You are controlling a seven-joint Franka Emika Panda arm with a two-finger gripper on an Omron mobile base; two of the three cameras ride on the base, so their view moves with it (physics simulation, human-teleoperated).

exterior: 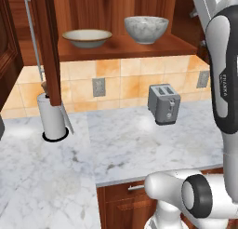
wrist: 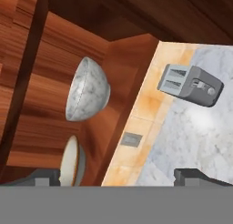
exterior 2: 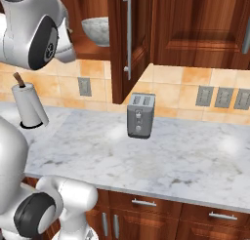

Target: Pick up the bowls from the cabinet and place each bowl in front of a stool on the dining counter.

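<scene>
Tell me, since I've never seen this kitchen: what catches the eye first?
Two bowls on the open cabinet's shelf: a deep marbled bowl and, to its left, a shallow cream bowl. Below, a grey toaster stands on the marble counter by the tiled wall, a paper towel roll further left.

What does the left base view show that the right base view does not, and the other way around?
Left base view alone: the shallow cream bowl on the cabinet shelf, beside the marbled bowl.

Right base view alone: a row of three wall outlets right of the toaster, and the closed cabinet doors above them.

Both: the marbled bowl, the toaster, the paper towel roll, the marble counter and the open cabinet door.
</scene>
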